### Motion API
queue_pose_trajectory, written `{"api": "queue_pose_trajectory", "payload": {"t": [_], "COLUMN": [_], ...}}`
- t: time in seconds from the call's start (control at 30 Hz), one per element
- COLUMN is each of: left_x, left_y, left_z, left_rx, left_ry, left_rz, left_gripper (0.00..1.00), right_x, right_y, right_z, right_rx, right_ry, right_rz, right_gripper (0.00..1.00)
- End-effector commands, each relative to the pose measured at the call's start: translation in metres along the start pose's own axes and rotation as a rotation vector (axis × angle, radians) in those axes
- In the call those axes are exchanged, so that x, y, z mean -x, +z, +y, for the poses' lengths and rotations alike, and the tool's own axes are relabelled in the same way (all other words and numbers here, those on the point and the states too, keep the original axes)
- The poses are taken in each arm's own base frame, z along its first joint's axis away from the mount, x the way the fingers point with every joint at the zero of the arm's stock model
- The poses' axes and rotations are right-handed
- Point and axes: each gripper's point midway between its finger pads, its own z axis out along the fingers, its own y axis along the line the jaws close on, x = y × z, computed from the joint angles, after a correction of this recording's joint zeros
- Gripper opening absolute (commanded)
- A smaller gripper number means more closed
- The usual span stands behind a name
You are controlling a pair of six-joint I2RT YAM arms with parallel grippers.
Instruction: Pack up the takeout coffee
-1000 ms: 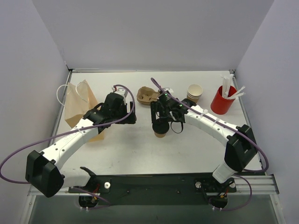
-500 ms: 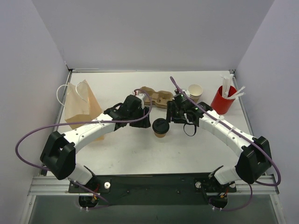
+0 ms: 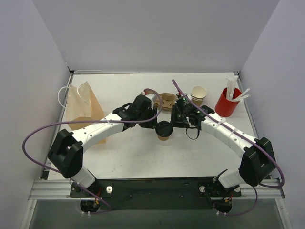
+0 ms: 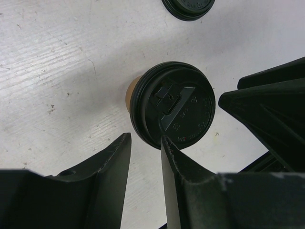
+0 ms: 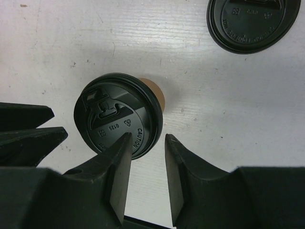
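The takeout coffee point(image 3: 163, 130), a small kraft cup under a black lid, stands upright mid-table. My left gripper point(image 3: 151, 121) hovers just left of it and my right gripper point(image 3: 179, 119) just right of it. In the left wrist view the lidded cup point(image 4: 172, 110) sits beyond the fingertips, and the left gripper point(image 4: 145, 143) is open a narrow way with only table in the gap. In the right wrist view the cup point(image 5: 116, 121) lies past the left fingertip, and the right gripper point(image 5: 147, 138) is open narrowly, holding nothing.
A brown paper bag point(image 3: 81, 107) with white handles lies at the far left. A cardboard carrier point(image 3: 167, 99) sits behind the grippers, with stacked paper cups point(image 3: 198, 94) and a red cup of white sticks point(image 3: 228, 101) to the right. A loose black lid point(image 5: 252, 24) lies near the cup.
The left arm swung right from the bag to the cup's left side. The right gripper lifted off the cup and shifted right. Both pairs of jaws narrowed.
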Motion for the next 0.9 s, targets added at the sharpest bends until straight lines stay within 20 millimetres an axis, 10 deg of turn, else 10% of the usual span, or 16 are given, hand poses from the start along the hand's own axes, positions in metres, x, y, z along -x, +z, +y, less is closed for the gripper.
{"api": "queue_pose_trajectory", "payload": {"t": [0.0,0.87], "left_x": [0.019,0.0], "left_y": [0.001,0.022], "left_z": [-0.018,-0.017], "left_rx": [-0.037,-0.023], "left_ry": [0.005,0.015], "left_rz": [-0.042,0.017], "left_gripper": [0.41,0.33], "right_x": [0.0,-0.023], "right_y": [0.007,0.028], "right_z": [0.001,-0.001], "right_rx": [0.001,0.002], "right_ry": [0.012,0.043], "right_rz": [0.017,0.076], "right_gripper": [0.28,0.14]}}
